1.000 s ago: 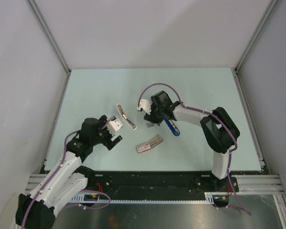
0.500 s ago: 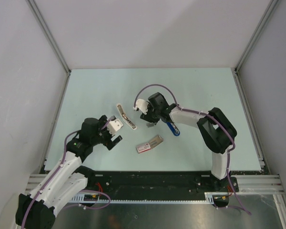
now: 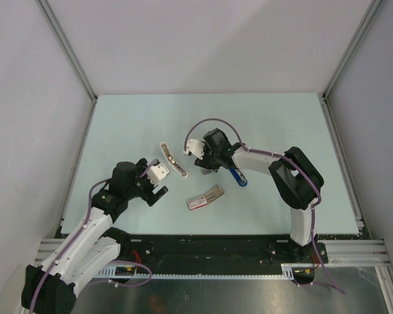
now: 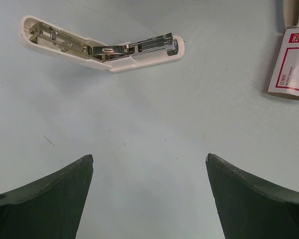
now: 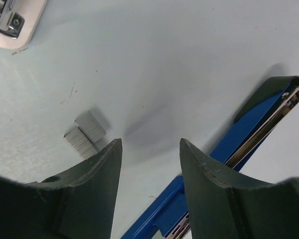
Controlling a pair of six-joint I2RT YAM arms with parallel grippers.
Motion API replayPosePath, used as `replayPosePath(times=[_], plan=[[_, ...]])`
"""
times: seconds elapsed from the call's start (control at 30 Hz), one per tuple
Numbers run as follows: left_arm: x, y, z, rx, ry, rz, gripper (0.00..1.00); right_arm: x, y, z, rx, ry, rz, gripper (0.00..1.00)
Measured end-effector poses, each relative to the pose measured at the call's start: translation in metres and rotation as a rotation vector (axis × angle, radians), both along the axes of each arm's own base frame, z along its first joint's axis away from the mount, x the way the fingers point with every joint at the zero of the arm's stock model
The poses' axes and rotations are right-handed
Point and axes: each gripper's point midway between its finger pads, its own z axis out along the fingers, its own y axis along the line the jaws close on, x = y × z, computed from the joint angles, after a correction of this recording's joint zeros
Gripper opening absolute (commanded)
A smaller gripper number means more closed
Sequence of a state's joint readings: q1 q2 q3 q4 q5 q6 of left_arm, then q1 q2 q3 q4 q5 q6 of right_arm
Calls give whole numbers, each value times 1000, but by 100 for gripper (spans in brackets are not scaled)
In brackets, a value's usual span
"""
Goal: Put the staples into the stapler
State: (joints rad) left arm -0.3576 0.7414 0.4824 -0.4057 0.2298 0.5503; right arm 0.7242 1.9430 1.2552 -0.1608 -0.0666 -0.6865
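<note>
The blue stapler [image 5: 224, 164] lies open on the table, its metal rail showing, and it also shows in the top view [image 3: 236, 175]. Two short silvery staples strips [image 5: 84, 133] lie loose on the table just left of my right gripper [image 5: 150, 142]. That gripper is open and empty, low over the table between the staples and the stapler, with its right finger over the blue body. In the top view the right gripper [image 3: 203, 165] is at mid table. My left gripper [image 4: 149, 158] is open and empty above bare table, also seen in the top view [image 3: 160, 184].
A white stapler [image 4: 104, 45] lies opened flat beyond the left gripper; it shows in the top view [image 3: 173, 160] and its tip in the right wrist view [image 5: 12, 20]. The pink-and-white staple box [image 3: 205, 197] with its grey tray slid out lies nearer the front, also in the left wrist view [image 4: 291, 64].
My right gripper has shifted a little left and turned, now sitting lower over the staples and the blue stapler. The left arm has not moved.
</note>
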Motion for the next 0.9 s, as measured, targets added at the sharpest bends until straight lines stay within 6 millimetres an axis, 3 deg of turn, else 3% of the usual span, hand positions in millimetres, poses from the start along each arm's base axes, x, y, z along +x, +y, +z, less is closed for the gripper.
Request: replayPosePath(times=[0.23, 0.9], plan=[[0, 0, -2, 3, 8, 0, 99, -11, -7, -8, -61, 29, 59, 53], [0, 0, -3, 4, 11, 0, 99, -42, 9, -12, -37, 128, 205, 52]])
